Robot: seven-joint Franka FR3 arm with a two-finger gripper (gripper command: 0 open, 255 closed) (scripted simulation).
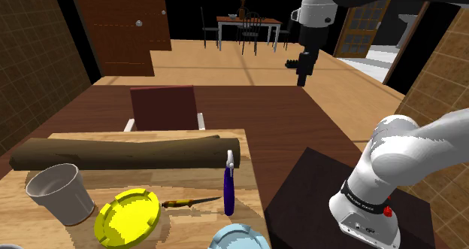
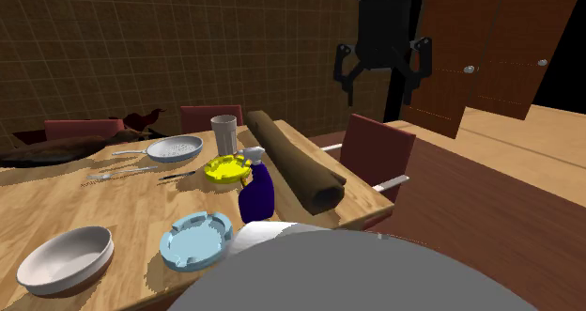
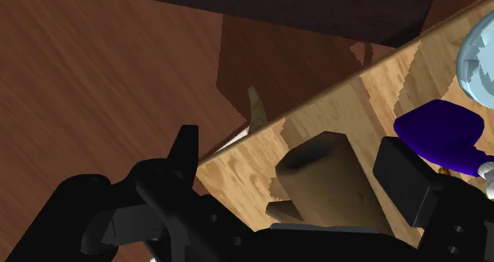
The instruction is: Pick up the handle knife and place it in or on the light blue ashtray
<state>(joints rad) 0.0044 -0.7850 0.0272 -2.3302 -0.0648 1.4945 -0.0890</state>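
Two fingers (image 2: 344, 67) of the black gripper (image 2: 379, 91) stand wide apart in the second exterior view, released and with nothing between them. In the shoulder view we see the gripper (image 1: 303, 76) hanging in the air by the edge of the wooden table (image 1: 177, 181).

We find the knife (image 1: 189, 202) lying flat on that table, at about seven o'clock from the gripper in the shoulder view. Its yellowish handle points toward the yellow ashtray (image 1: 129, 219) at nine o'clock, and its dark blade points toward the blue spray bottle (image 1: 229, 189) at three o'clock. The light blue ashtray (image 1: 239, 238) sits at about four o'clock from the knife, near it but not touching, and cut by the shoulder view's lower edge.

At twelve o'clock from the knife a brown log (image 1: 128, 151) lies across the table, with a grey cup (image 1: 60, 193) just beside it at ten o'clock from the yellow ashtray. A dark red chair (image 1: 163, 107) stands beyond the log.

In the wrist view we see the gripper (image 3: 293, 149) above the table's edge. The log's end (image 3: 324, 173) shows between the fingers, untouched, and the spray bottle (image 3: 439, 126) and the light blue ashtray (image 3: 479, 62) lie beyond one finger.

In the second exterior view the light blue ashtray (image 2: 195, 239) rests at seven o'clock from the bottle (image 2: 255, 194).
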